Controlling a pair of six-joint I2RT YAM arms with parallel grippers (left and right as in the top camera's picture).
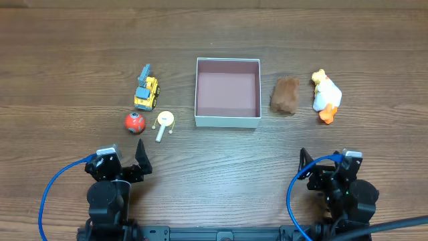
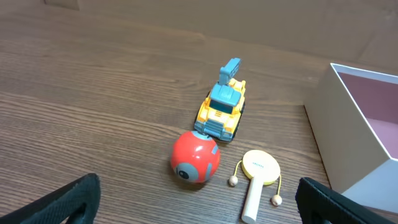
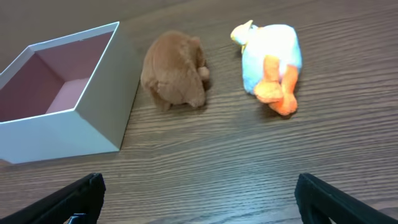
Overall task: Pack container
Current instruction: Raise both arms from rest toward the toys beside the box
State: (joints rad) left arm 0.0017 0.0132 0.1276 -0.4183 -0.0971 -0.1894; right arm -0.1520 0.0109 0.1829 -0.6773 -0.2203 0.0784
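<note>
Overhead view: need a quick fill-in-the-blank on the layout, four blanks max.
1. The number of toys inside the container is ____.
2. A ____ plush toy lies between the container and the white duck.
3. The red ball, yellow truck and rattle drum lie on the robot's ____ side of the container.
4. The left gripper and right gripper both stand ____, holding nothing.

Missing words: zero; brown; left; open.

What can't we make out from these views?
Left wrist: the container's far side, cut off by the right edge.
Right wrist: the container's left corner, cut off by the left edge.
Brown plush: face turned away in right wrist, too small overhead; animal unclear.
Yellow drum toy: mark on its face too small to read.
</note>
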